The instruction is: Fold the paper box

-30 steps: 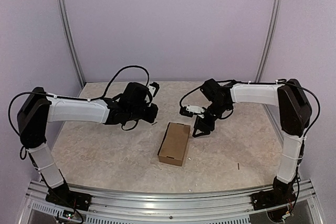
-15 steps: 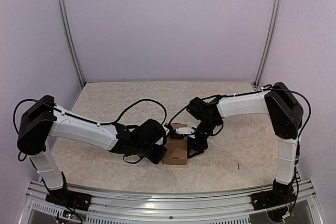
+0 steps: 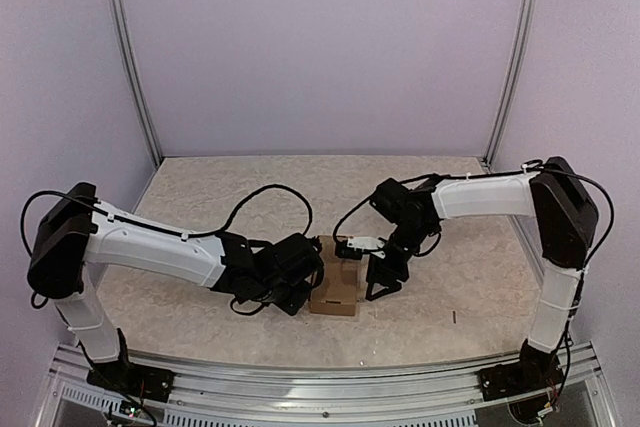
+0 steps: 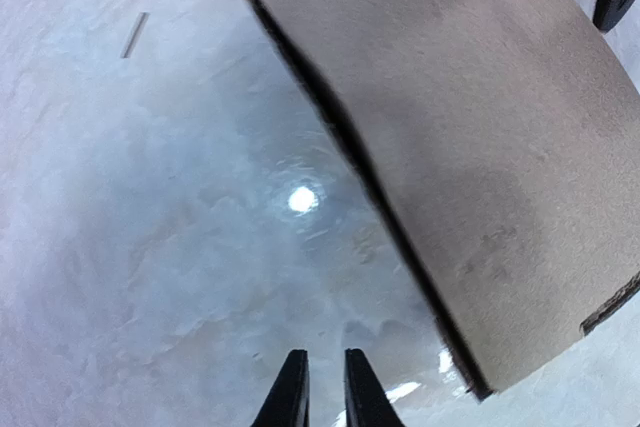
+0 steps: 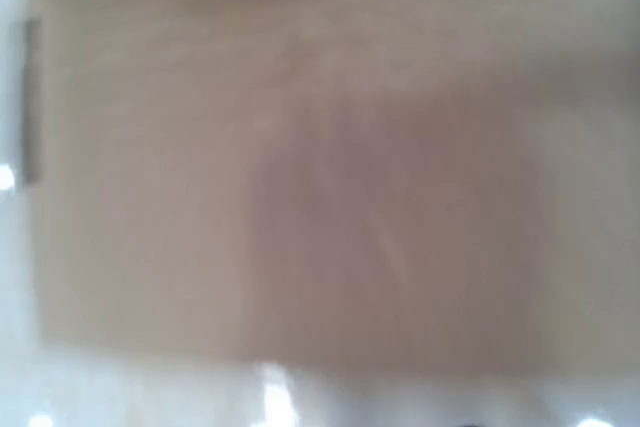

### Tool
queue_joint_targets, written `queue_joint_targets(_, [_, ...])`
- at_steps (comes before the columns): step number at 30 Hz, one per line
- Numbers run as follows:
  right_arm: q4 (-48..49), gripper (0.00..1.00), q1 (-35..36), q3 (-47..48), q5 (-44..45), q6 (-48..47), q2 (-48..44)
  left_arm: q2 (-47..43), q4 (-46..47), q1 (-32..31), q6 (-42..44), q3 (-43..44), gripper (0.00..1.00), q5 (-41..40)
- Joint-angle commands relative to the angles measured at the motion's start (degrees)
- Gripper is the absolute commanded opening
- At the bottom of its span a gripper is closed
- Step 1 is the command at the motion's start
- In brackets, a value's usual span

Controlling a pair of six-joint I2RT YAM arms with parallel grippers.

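The paper box (image 3: 337, 295) is brown cardboard and lies folded on the table between my two grippers. In the left wrist view the paper box (image 4: 480, 147) fills the upper right, its dark edge running diagonally. My left gripper (image 3: 306, 289) is low at the box's left side. The left gripper (image 4: 323, 395) has only a slit between its fingertips and holds nothing. My right gripper (image 3: 378, 285) stands at the box's right side, fingers spread. The right wrist view is a blur of the paper box (image 5: 320, 167); its fingers do not show.
A small dark scrap (image 3: 453, 317) lies on the table right of the box and another shows as a short stick (image 4: 133, 34) in the left wrist view. Purple walls and metal posts (image 3: 130, 67) enclose the table. A metal rail (image 3: 320, 387) runs along the near edge.
Both arms came from the back of the table down to the box, the left to its left side, the right to its right side. The left jaws narrowed.
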Motion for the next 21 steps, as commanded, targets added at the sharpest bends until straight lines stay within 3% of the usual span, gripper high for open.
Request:
queue_joint_targets(1, [-2.69,0.94,-5.69,0.27,3.57,-1.96,-12.18,-8.68,-12.82,0.6,-2.37,0.6,0.18,-9.29])
queue_joint_targets(2, [-2.74,0.99,-7.53,0.79,4.42,-1.96,-14.49,-11.01,-14.06,1.13,-2.03,0.96,0.23,-11.41])
queue_joint_targets(6, [2.46,1.0,-12.56,0.56,10.03,2.09,-24.45,-18.43,-13.02,6.64,1.64,1.25,0.52,-13.72])
queue_joint_targets(8, [11.68,1.0,-15.72,-2.64,13.7,6.85,-30.81,-22.14,-8.96,10.77,4.2,1.14,0.64,-10.84])
queue_joint_targets(11, [28.17,1.0,-19.0,-12.14,20.57,13.47,-40.77,-28.95,0.01,16.86,10.62,-0.97,0.97,-7.46])
queue_joint_targets(13, [36.58,1.0,-19.2,-18.1,25.5,16.12,-43.96,-33.17,7.81,18.96,15.27,-4.04,0.99,-7.19])
queue_joint_targets(15, [38.11,1.0,-19.21,-19.75,29.28,19.5,-43.93,-35.73,12.79,20.58,18.77,-7.13,0.99,-7.1])
queue_joint_targets(21, [41.52,1.0,-19.16,-23.1,28.7,19.66,-43.15,-35.94,14.17,23.74,17.17,-10.64,0.99,-8.05])
